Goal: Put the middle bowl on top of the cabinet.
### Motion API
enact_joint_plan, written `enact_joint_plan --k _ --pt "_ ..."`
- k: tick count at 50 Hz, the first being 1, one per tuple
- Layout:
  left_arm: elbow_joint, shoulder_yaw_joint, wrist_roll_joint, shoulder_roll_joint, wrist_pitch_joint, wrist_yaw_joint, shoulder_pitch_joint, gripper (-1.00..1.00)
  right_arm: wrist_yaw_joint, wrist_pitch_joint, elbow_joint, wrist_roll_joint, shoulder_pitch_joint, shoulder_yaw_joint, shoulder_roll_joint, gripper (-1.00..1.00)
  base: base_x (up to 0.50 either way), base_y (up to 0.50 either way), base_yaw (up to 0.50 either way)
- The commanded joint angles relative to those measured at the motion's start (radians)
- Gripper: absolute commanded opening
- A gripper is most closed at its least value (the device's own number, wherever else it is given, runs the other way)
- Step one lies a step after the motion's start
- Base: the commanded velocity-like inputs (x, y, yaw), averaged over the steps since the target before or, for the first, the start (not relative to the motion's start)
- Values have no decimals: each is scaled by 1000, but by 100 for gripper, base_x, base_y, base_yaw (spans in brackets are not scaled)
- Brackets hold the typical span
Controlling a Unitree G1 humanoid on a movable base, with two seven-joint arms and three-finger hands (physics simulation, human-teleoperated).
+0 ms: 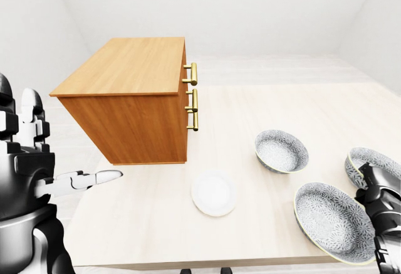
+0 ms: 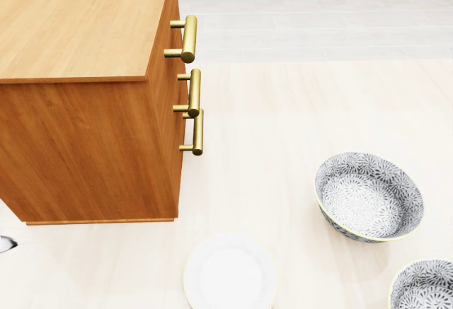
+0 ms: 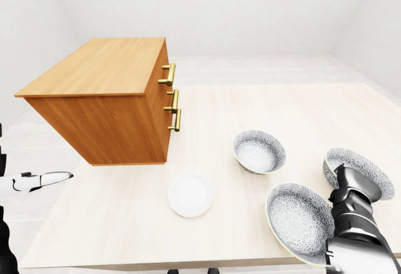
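Observation:
Three grey-patterned bowls sit on the right of the pale table [image 1: 156,217]. In the left-eye view one bowl [image 1: 282,150] lies nearest the cabinet, a wider one [image 1: 332,221] is at the bottom, and a third [image 1: 376,164] is by the right edge. The wooden cabinet [image 1: 135,98] stands at the left, its flat top [image 1: 125,67] bare and its brass handles [image 1: 192,95] facing the bowls. My left hand [image 1: 103,177] hovers at the left, below the cabinet, with fingers stretched out and holding nothing. My right hand [image 3: 352,189] rises between the bottom and right-edge bowls, its dark fingers showing at their rims.
A small white plate [image 1: 213,193] lies on the table between the cabinet and the bowls. The table's near edge runs along the bottom of the eye views. White walls and floor surround the table.

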Motion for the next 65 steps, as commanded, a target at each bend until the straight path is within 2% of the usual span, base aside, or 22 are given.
enact_joint_plan --k 1,10,16,21,27,41,49,65 --pt "1 8 -6 -2 0 -3 5 100 18 -11 -6 10 -7 0 4 -100 0 0 0" --pt "11 2 -1 -5 0 -4 8 100 28 -3 -27 6 -30 -1 -25 -100 0 0 0" --pt "14 -1 3 -4 0 -2 6 100 58 13 -61 14 -65 -19 -72 -100 0 0 0" --pt "12 -2 3 -6 0 -2 9 100 125 13 -162 15 -132 -39 -128 -100 0 0 0" --pt "18 1 1 -1 0 -3 3 100 176 13 -247 3 -197 -53 -146 -100 0 0 0" --pt "24 9 -5 6 0 -4 0 100 293 13 -377 -116 -293 -38 -124 -100 0 0 0" --pt "8 10 -5 3 0 -5 6 100 396 13 -467 -182 -345 -41 -112 -100 0 0 0" --pt "22 6 4 -8 0 -18 16 100 532 13 -483 -319 -561 12 -7 -100 0 0 0"
